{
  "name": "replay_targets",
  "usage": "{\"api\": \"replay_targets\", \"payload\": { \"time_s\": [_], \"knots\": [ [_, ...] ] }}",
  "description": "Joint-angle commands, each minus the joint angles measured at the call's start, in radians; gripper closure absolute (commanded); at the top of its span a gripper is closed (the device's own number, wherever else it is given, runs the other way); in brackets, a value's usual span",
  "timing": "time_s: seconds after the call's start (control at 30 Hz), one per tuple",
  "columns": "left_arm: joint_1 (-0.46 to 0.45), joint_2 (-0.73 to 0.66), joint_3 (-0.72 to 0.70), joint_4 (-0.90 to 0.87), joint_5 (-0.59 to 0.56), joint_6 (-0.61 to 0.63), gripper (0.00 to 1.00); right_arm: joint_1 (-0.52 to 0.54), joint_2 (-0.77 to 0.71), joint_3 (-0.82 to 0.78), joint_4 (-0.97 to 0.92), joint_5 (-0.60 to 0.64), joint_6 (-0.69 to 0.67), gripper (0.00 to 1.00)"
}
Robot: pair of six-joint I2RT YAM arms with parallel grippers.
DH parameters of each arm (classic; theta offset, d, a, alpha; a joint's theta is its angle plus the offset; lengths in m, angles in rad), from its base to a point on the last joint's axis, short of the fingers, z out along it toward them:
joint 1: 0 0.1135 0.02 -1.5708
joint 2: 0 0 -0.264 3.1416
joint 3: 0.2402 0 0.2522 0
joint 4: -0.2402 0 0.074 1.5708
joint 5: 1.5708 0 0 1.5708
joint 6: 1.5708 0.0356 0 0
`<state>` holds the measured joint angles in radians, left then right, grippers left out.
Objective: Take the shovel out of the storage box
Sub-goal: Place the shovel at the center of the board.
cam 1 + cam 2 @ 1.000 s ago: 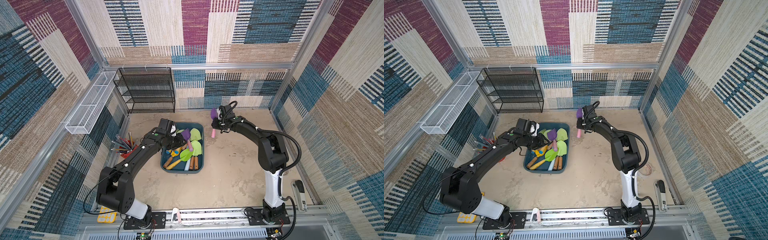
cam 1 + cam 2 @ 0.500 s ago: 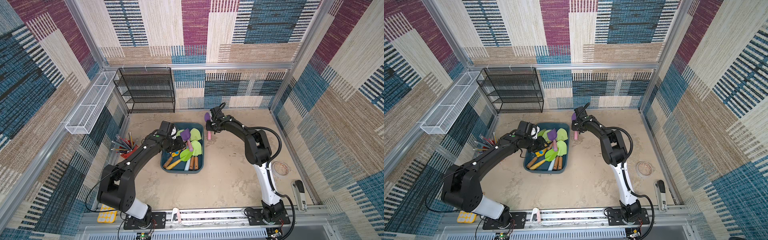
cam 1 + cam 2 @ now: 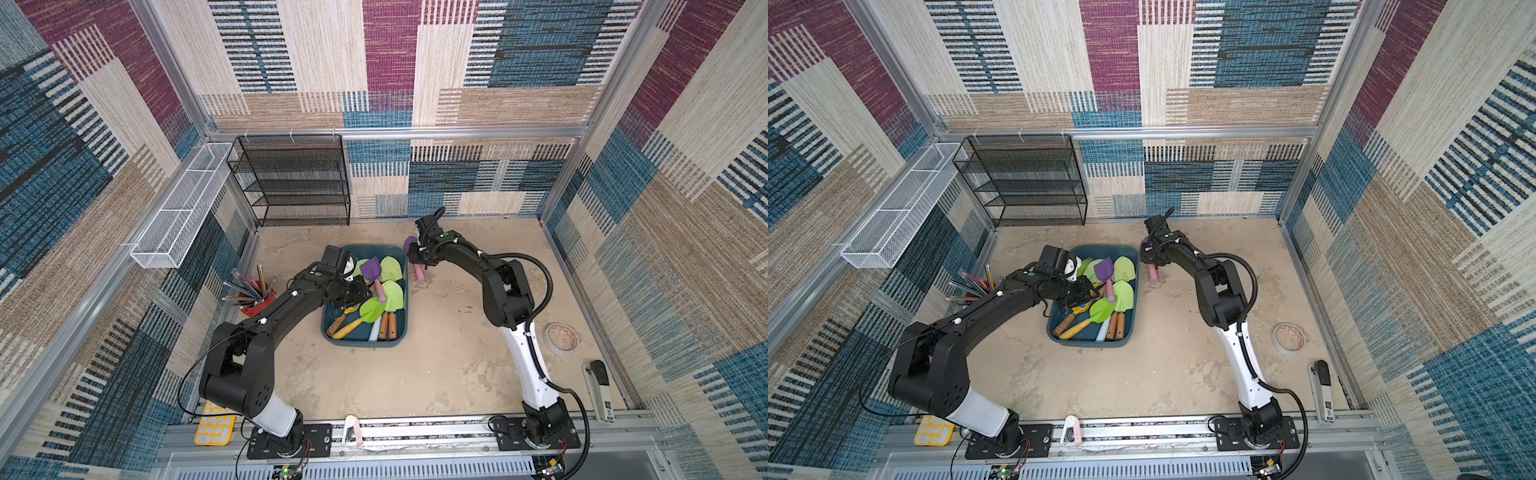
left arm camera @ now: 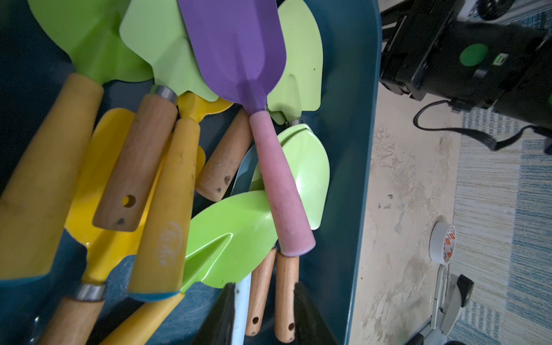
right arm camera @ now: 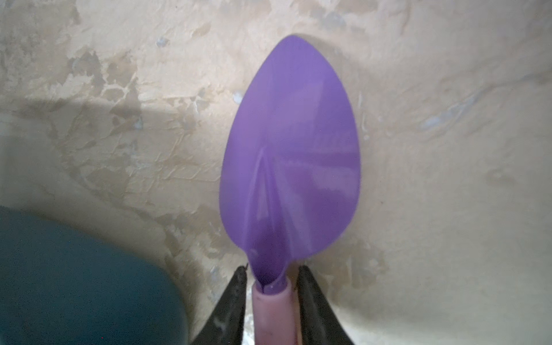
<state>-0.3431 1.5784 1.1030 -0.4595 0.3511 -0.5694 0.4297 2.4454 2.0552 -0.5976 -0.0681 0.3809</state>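
Sandy beige bench (image 3: 457, 353) sits inside a booth with woven patchwork walls. Near its middle is the storage box (image 3: 365, 343), a dark teal tub full of garden shovels in green, yellow and purple.

A purple shovel (image 5: 289, 149) with a pink handle lies flat on the bench, outside the box and just beside its far right corner. The right gripper (image 5: 271, 273) is low over the neck of this shovel. Its fingers (image 5: 236, 298) stand a little off the handle on each side, with a thin gap showing, so they are not pinching it.

Judging by this, the step in hand is the set-down and release. This shovel counts as taken out. The next move calls for raising the right wrist straight up, so that the fingers clear the handle without nudging it.

The right arm rises from its base at the near edge, bends at a high elbow, and stretches its forearm toward the far side, wrist tipped down.

The left arm reaches diagonally from its near base, and the left gripper (image 4: 264, 298) hangs over the box. Its fingers are partly apart above wooden handles (image 4: 273, 292), and nothing is seen held. A second purple shovel (image 3: 371, 270) lies on top of the pile.
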Motion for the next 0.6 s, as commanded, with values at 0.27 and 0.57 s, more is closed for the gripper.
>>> {"api": "replay_targets", "payload": {
  "time_s": [0.27,0.57],
  "knots": [
    [-0.002,0.041,0.033,0.013,0.019,0.006,0.64,0.005,-0.095,-0.084,0.065,-0.078,0.027,0.58],
    [-0.006,0.065,0.072,-0.014,0.0,0.008,0.64,0.004,-0.18,-0.175,0.093,-0.026,0.023,0.55]
  ]
}}
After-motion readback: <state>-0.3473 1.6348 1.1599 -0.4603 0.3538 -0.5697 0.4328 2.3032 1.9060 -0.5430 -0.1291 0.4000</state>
